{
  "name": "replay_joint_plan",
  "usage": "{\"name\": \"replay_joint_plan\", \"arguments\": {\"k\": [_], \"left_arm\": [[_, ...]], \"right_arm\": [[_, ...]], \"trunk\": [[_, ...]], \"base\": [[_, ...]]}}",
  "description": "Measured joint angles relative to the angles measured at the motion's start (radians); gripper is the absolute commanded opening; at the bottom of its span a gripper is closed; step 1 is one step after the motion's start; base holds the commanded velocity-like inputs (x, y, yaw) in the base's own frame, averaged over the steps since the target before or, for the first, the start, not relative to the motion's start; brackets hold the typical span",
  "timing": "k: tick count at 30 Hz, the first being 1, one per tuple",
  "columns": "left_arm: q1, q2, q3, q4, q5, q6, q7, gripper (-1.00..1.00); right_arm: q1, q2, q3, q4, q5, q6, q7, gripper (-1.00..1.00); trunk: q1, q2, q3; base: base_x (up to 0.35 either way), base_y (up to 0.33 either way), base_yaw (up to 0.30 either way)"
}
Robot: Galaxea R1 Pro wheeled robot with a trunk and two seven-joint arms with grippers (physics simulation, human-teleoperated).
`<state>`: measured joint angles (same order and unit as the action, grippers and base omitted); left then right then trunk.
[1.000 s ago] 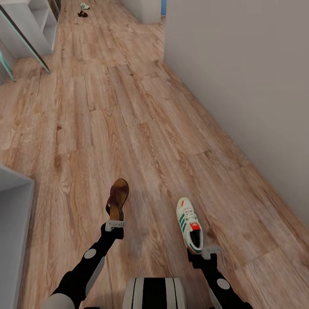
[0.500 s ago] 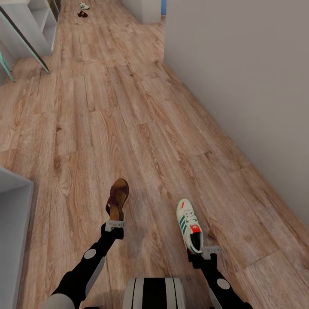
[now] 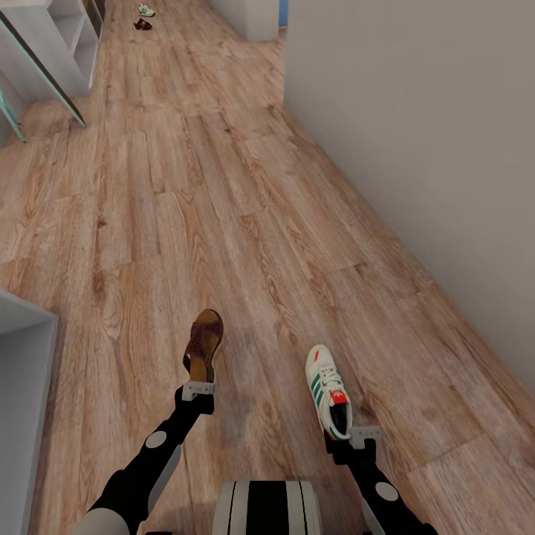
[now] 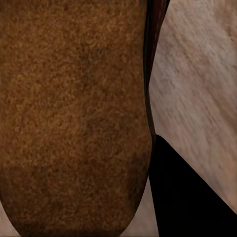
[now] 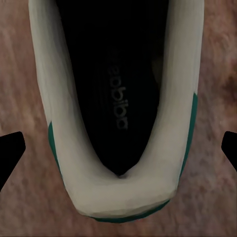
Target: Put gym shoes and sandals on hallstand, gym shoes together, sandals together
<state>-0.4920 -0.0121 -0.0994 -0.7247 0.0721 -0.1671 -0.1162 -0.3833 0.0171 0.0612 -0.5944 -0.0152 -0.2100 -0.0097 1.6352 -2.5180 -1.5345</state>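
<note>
A long corridor runs toward twelve o'clock, laid with light brown wood-grain plank floor (image 3: 223, 193). A plain pale grey wall (image 3: 416, 141) bounds it from about one to four o'clock. At eleven o'clock stands a light grey open shelving unit (image 3: 63, 37), crossed by a slanting dark-edged rail (image 3: 44, 70). At eight o'clock, a grey furniture corner (image 3: 22, 357) juts in. Lighting is soft and even.

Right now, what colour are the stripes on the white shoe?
Green, clearest in the head view on the sneaker.

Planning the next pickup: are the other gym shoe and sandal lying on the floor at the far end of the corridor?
Yes, the second gym shoe and second sandal sit together on the corridor floor far ahead.
</note>
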Motion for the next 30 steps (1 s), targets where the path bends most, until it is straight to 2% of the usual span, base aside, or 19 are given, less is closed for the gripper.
{"name": "replay_joint_plan", "arguments": {"k": [5, 6, 30], "left_arm": [[0.0, 0.0, 0.001, 0.0, 0.0, -0.001, -0.001, -1.0], [0.0, 0.0, 0.001, 0.0, 0.0, -0.001, -0.001, -1.0], [0.003, 0.001, 0.003, -0.001, 0.0, -0.007, 0.0, -1.0]], "right_arm": [[0.0, 0.0, 0.0, 0.0, 0.0, 0.0, 0.0, 1.0], [0.0, 0.0, 0.0, 0.0, 0.0, 0.0, 0.0, -1.0], [0.0, 0.0, 0.0, 0.0, 0.002, 0.0, 0.0, -1.0]], "trunk": [[0.0, 0.0, 0.0], [0.0, 0.0, 0.0], [0.0, 0.0, 0.0]], "base": [[0.013, 0.0, 0.0], [0.004, 0.0, 0.0], [0.0, 0.0, 0.0]]}}
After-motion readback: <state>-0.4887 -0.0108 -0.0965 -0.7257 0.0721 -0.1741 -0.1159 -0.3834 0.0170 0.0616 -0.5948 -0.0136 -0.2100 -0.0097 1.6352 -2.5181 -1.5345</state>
